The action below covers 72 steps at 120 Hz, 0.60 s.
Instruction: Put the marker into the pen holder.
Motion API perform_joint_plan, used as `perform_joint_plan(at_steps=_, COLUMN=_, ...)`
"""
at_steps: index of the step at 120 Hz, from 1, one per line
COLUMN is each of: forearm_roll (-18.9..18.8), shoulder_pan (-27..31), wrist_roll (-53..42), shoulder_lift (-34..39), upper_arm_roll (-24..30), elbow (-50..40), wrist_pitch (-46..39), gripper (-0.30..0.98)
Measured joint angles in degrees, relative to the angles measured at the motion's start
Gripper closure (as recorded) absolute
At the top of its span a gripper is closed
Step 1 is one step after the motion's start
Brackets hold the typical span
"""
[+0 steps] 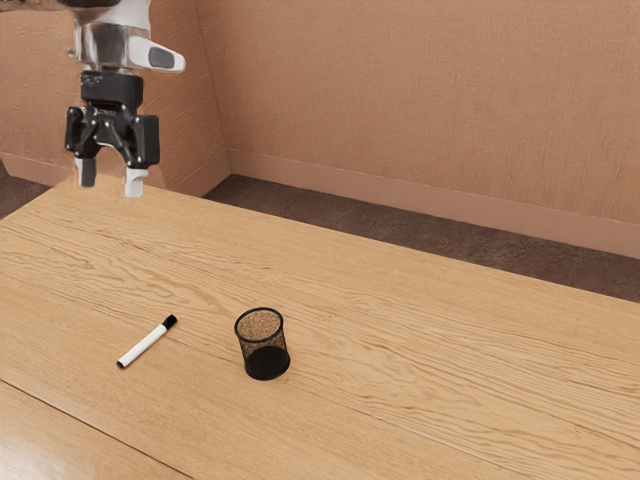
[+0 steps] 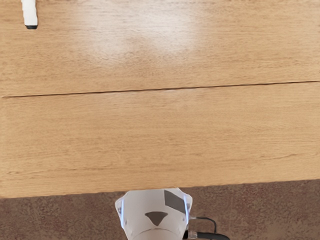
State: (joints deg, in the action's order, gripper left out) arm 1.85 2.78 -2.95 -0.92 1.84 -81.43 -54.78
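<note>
High above the table at the exterior view's upper left, my gripper stands open, its two fingertips apart and nothing between them. The white marker with black ends lies flat on the wood, well below my hand. One end of the marker shows in the wrist view. The pen holder, a black mesh cup, stands upright a short way to the exterior view's right of the marker, not touching it.
The wooden table has a thin seam across it, and its far edge runs along a brown floor and a wall. In the wrist view the robot's white base sits beside the table's edge.
</note>
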Motion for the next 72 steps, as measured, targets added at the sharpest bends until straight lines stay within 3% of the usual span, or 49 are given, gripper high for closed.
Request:
perform_joint_plan(at_steps=12, forearm_roll=-0.65, shoulder_pan=1.11, wrist_roll=-0.3, shoulder_lift=0.21, upper_arm_roll=0.38, elbow=-2.08, wrist_pitch=-10.53, gripper=0.0)
perform_joint_plan(at_steps=28, forearm_roll=-2.25, shoulder_pan=0.28, wrist_roll=-0.46, shoulder_lift=3.44, upper_arm_roll=-1.87, elbow=-21.5, wrist_pitch=-25.62, gripper=0.0)
perform_joint_plan(at_steps=38, forearm_roll=-2.49, shoulder_pan=-0.06, wrist_roll=-0.38, shoulder_lift=1.42, upper_arm_roll=-4.63, elbow=-28.95, wrist_pitch=-34.89, gripper=0.0)
perform_joint_plan(at_steps=53, forearm_roll=-2.2, shoulder_pan=1.62, wrist_roll=-0.28, shoulder_lift=-4.45, upper_arm_roll=-7.48, elbow=-34.3, wrist_pitch=-46.87, gripper=0.0)
perform_joint_plan(at_steps=72, forearm_roll=-1.13, shoulder_pan=2.43, wrist_roll=-1.89, shoulder_lift=-11.34, upper_arm_roll=-8.05, elbow=-33.4, wrist_pitch=-58.61, gripper=0.0)
